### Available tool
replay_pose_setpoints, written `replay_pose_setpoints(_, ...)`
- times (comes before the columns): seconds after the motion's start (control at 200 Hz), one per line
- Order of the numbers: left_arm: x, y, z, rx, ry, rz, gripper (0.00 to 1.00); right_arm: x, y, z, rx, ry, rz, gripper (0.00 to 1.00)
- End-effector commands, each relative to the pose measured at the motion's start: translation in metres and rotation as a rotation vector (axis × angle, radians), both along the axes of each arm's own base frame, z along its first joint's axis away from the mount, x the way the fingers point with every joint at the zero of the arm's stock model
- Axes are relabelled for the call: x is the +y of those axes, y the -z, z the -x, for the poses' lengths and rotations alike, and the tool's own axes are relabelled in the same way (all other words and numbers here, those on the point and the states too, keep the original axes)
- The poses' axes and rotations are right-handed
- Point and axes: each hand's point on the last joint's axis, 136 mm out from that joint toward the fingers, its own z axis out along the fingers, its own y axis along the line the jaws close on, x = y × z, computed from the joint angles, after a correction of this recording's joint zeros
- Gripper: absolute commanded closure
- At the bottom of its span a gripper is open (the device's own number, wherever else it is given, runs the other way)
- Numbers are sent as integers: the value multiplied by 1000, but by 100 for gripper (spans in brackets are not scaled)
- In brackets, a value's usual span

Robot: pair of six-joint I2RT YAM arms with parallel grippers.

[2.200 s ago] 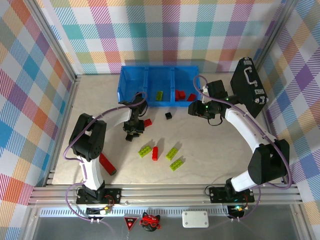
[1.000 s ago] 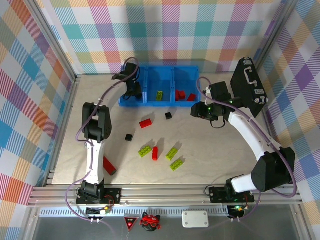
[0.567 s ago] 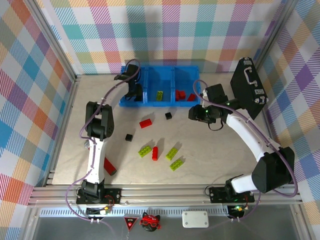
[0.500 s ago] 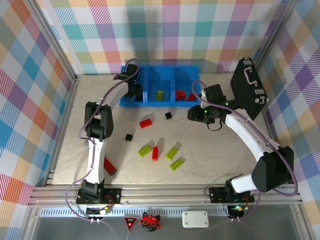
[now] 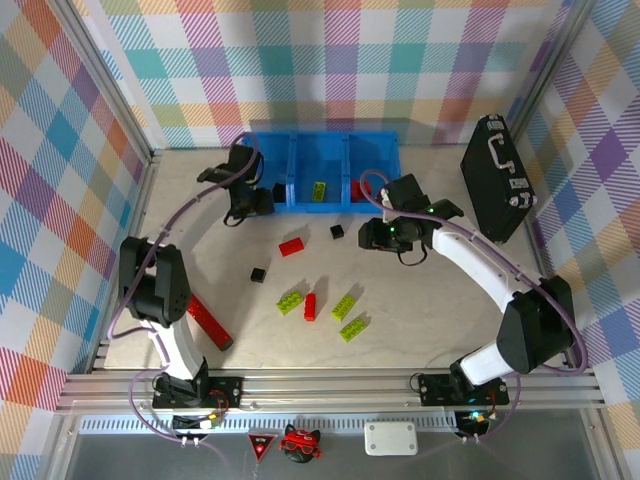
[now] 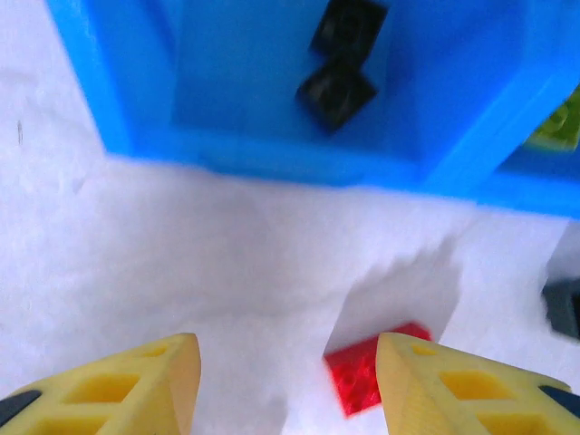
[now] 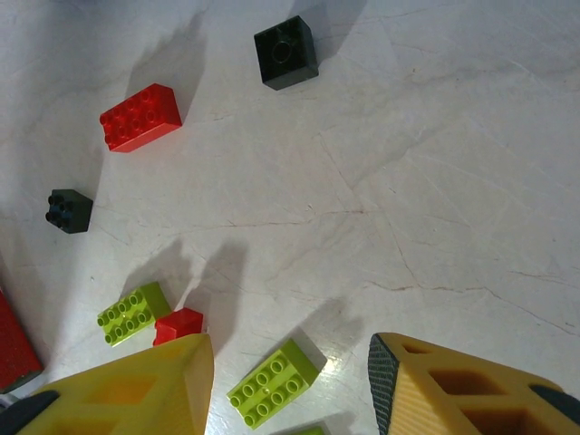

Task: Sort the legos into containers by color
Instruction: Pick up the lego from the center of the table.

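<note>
- The table point(image 5: 450, 300) carries a row of three joined blue bins point(image 5: 320, 160) at its far side.
- A black briefcase point(image 5: 497, 178) stands just right of the bins.
- The left gripper point(image 5: 250, 203) hangs at the front of the left bin, jaws parted with nothing between them.
- The right gripper point(image 5: 372, 236) hovers in front of the right bin, jaws likewise apart and empty.
- A long red bar point(image 5: 205, 320) lies well in front of the bins, off to the left.
- Inside the bins:
  - two black bricks point(image 6: 337, 91) in the left one;
  - a green brick point(image 5: 318, 190) in the middle;
  - red bricks point(image 5: 357, 187) in the right, partly hidden by the arm, so perhaps two.
- Loose in front of the bins:
  - nearest, a red brick point(image 5: 291, 246) and a black brick point(image 5: 337, 232);
  - then a second black brick point(image 5: 259, 273);
  - farthest, three green bricks point(image 5: 347, 305) around a small red brick point(image 5: 310, 306).
</note>
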Motion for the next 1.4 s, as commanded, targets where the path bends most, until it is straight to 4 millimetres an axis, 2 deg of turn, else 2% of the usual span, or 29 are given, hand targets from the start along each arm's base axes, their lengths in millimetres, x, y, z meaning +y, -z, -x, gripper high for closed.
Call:
replay_pose_setpoints(0.0, 0, 6, 34, 50, 16, 18, 46, 7, -1, -5, -3, -1, -10, 50)
replay_pose_setpoints(0.225, 1, 35, 85, 161, 46, 28, 46, 13, 5, -6, 11, -22, -12, 49)
replay_pose_setpoints(0.405, -1, 60, 106, 237, 62, 24, 46, 16, 8, -5, 15, -29, -13, 50)
replay_pose_setpoints(0.815, -12, 97, 126, 363, 144, -12, 50, 16, 11, -2, 21, -28, -11, 50)
replay_pose_setpoints(1.07, 12, 104, 131, 378, 126, -142, 50, 16, 11, 0, 17, -26, -13, 50)
replay_pose_setpoints(1.395, 3, 112, 128, 394, 140, -107, 49, 17, 11, 0, 18, -25, -12, 50)
